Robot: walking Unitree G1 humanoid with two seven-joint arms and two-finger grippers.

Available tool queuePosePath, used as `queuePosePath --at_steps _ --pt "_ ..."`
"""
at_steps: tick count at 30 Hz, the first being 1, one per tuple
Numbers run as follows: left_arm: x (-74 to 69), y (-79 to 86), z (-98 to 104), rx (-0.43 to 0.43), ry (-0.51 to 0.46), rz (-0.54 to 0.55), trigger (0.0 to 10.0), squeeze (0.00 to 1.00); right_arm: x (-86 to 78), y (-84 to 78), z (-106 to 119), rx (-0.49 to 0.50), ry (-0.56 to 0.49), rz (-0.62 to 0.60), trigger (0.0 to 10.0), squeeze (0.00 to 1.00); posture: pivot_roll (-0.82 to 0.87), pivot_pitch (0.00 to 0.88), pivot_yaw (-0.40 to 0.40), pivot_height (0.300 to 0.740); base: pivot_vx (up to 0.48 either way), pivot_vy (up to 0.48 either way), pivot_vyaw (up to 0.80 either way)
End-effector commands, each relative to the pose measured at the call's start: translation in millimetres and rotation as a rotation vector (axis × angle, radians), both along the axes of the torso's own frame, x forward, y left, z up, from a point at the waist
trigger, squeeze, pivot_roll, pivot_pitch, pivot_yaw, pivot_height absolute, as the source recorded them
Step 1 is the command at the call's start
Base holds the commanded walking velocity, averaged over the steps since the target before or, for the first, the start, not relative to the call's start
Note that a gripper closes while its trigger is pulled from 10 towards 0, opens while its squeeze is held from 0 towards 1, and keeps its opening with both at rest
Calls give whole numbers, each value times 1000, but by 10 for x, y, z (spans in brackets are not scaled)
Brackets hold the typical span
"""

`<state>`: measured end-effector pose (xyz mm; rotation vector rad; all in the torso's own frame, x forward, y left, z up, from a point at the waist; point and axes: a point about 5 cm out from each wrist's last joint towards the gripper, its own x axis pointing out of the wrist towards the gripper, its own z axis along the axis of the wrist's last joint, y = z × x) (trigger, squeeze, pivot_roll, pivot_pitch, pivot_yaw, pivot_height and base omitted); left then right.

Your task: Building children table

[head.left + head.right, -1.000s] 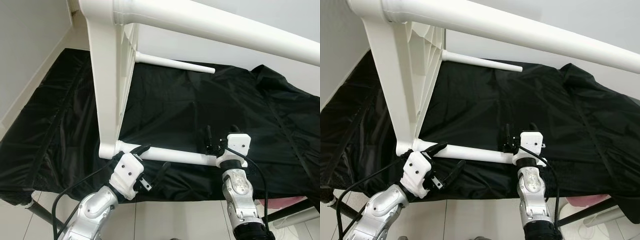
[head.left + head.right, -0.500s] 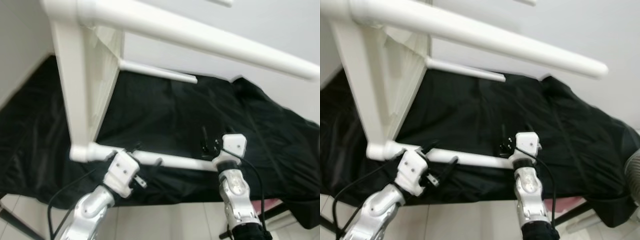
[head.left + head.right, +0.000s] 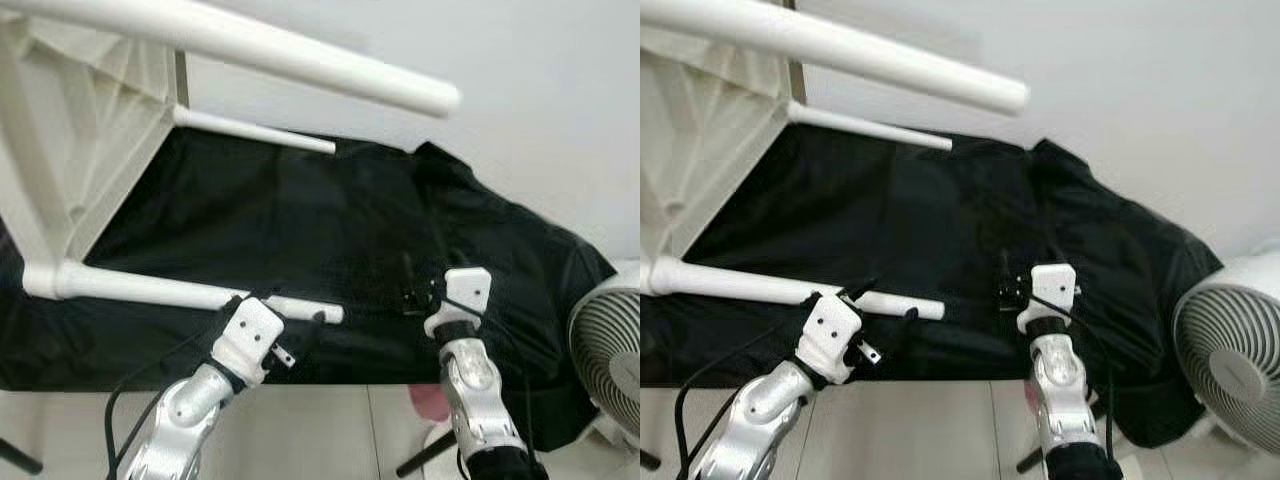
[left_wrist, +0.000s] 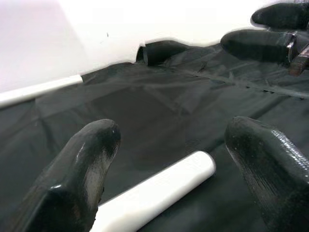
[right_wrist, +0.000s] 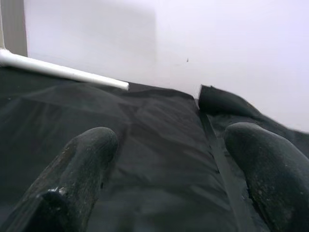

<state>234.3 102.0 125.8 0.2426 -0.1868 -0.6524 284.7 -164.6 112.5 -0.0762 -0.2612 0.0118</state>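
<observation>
The white children's table (image 3: 90, 120) lies on its side at the left on a black cloth (image 3: 350, 220), its round legs pointing right. The near leg (image 3: 150, 290) rests on the cloth, and its tip sits by my left gripper (image 3: 290, 312). That gripper is open, with the near leg (image 4: 154, 195) lying between its fingers and touching neither. My right gripper (image 3: 415, 290) is open over bare cloth, a little to the right of the leg's tip, with nothing between its fingers (image 5: 82, 169). The upper leg (image 3: 300, 65) juts out overhead and the far leg (image 3: 260, 132) lies at the back.
A white fan (image 3: 608, 360) stands at the right, beyond the cloth's edge. Something pink (image 3: 432, 400) shows below the cloth's front edge. A plain wall rises behind. Pale floor tiles run along the front.
The view has swung right and the fan has come in. The near leg's tip, earlier at my right gripper, now ends by my left gripper; the right gripper stands free.
</observation>
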Motion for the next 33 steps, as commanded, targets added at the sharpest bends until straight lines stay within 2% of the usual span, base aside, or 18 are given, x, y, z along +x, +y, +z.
queuePosePath --at_steps 1,7,12,13,15,29,33 --pt "65 58 -21 -13 3 140 10000 0 -2 -27 -5 8 5 -6 10000 0 76 19 -116 740 0 0 0" --pt "183 116 5 -3 18 193 10000 0 5 -17 13 18 -4 -7 10000 0 68 22 -82 740 0 0 0" --pt "253 125 25 3 27 198 10000 0 2 -6 17 18 -11 -9 10000 0 60 23 -53 740 0 0 0" --pt "291 122 36 15 25 183 10000 0 5 0 26 16 -20 -10 10000 0 45 22 -17 740 0 0 0" --pt "319 121 45 24 23 170 10000 0 10 -3 35 16 -27 -16 10000 0 34 22 -2 740 0 0 0" --pt "462 101 50 16 41 159 10000 0 -2 -54 62 24 -42 -64 10000 0 -5 17 10 740 0 0 0" --pt "465 98 45 14 43 161 10000 0 -3 -54 62 24 -43 -66 10000 0 -5 17 10 740 0 0 0"
